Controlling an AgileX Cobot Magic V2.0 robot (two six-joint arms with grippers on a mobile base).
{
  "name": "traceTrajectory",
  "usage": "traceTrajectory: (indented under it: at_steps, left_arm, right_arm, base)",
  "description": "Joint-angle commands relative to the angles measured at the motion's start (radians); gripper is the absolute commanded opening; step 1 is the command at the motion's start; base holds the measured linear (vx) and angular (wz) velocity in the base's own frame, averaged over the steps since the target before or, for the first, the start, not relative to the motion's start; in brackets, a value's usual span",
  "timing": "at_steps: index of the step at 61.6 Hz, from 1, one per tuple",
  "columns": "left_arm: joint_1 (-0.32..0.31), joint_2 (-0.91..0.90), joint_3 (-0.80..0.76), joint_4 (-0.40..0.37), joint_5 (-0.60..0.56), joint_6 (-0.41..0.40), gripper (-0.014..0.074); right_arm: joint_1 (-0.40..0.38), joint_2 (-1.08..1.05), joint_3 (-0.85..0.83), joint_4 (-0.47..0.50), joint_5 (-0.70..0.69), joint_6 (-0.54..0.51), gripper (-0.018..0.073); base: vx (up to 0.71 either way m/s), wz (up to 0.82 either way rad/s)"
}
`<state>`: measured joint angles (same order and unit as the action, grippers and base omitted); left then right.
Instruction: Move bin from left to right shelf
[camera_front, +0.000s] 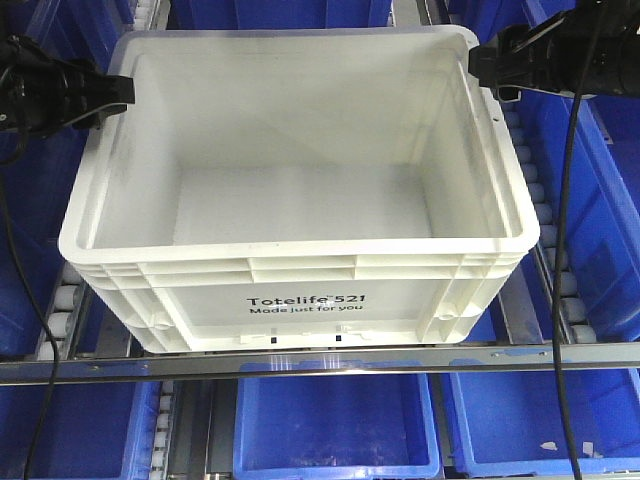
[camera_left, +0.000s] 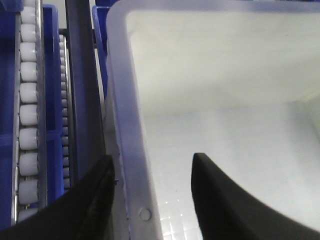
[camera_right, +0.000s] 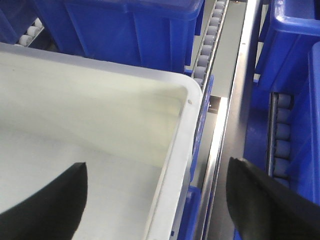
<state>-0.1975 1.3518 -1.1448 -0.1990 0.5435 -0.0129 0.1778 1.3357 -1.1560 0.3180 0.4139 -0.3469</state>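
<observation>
Straddling the side walls of the bin (camera_front: 300, 200), the two arms look to have just let go, the last real step of the move. The bin sits empty on a roller shelf (camera_front: 545, 240), hemmed by blue bins (camera_front: 335, 425) on every side and below. The left pincer (camera_left: 150, 187) is spread, one finger outside the left wall and one inside, with daylight showing between pad and plastic. The right pincer (camera_right: 157, 195) is spread likewise across the right rim, wider off the wall. Neither pinches anything now. Next, I reckon both must draw away from the walls and leave the tote where it stands. The steel rail (camera_front: 320, 360) across the front and the blue bins crowding the right lane look to have been the obstacles to a sideways carry.
</observation>
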Motion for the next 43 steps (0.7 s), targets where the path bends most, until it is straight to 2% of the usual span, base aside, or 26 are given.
traceTrajectory:
  at_steps: [1,9,14,28,31,43]
  left_arm:
    - [-0.004,-0.051,-0.032,0.016,-0.089,0.001,0.0348]
    - [-0.005,-0.09,-0.002,0.069,-0.104,0.001,0.0348]
    - [-0.005,-0.141,0.066,0.09,-0.157,0.001,0.0347]
    - [-0.005,-0.362,0.378,0.097,-0.4,0.002,0.0347]
    - [-0.005,-0.425,0.449,0.097,-0.451,0.025,0.0347]
    - [-0.005,-0.728,0.668,0.097,-0.506,0.093,0.0347]
  right_arm:
    - [-0.004,-0.035,-0.033,0.002,-0.053,0.004,0.0563]
    - [-0.004,-0.052,-0.028,0.002,-0.032,0.022,0.0563]
    - [-0.004,-0.077,0.013,0.002,-0.062,0.022,0.0563]
    - [-0.004,-0.251,0.291,0.002,-0.327,0.012,0.0563]
    - [-0.004,-0.304,0.355,0.002,-0.385,-0.004,0.0563]
    - [-0.004,-0.542,0.59,0.002,-0.558,-0.045,0.0563]
  base:
    - [0.0,0.0]
    - [0.0,0.0]
    - [0.0,0.0]
    - [0.0,0.0]
    - [0.0,0.0]
    - [0.0,0.0]
